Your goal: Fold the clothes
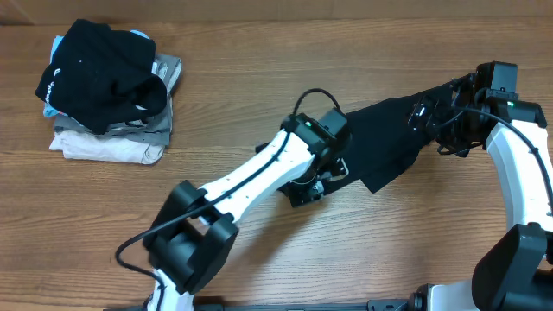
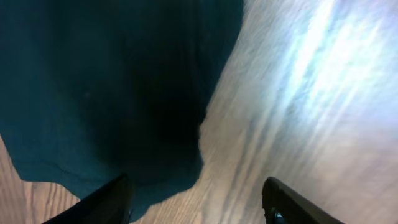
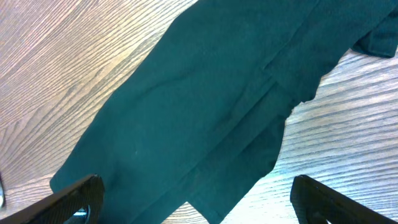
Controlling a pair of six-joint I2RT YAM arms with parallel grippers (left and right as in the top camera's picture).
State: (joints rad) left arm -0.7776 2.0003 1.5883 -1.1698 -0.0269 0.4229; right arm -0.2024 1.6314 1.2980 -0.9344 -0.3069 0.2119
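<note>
- Overhead, I see the black T-shirt (image 1: 393, 138) lying on the table (image 1: 259, 52) right of centre, as a long dark band slanting up toward the right arm.
- Left wrist view: the shirt's hem and one corner fill the upper left, blurred, with bare wood to the right.
- My left gripper (image 2: 196, 202) has its jaws well apart. One finger (image 2: 106, 199) sits at the shirt's lower edge and the other is over bare table. I see no fabric pinched between them.
- Right wrist view: the shirt runs diagonally across the wood with overlapping layers and a few soft creases.
- My right gripper (image 3: 202, 205) is spread wide above the cloth and grips nothing.
- Overhead, the left arm reaches in from the bottom to the shirt's lower left end. The right arm stands at its upper right end.
- Well apart, at the top left, sits a pile of other clothes (image 1: 112, 142): a black garment with white lettering (image 1: 99, 73) on grey and cream pieces.
</note>
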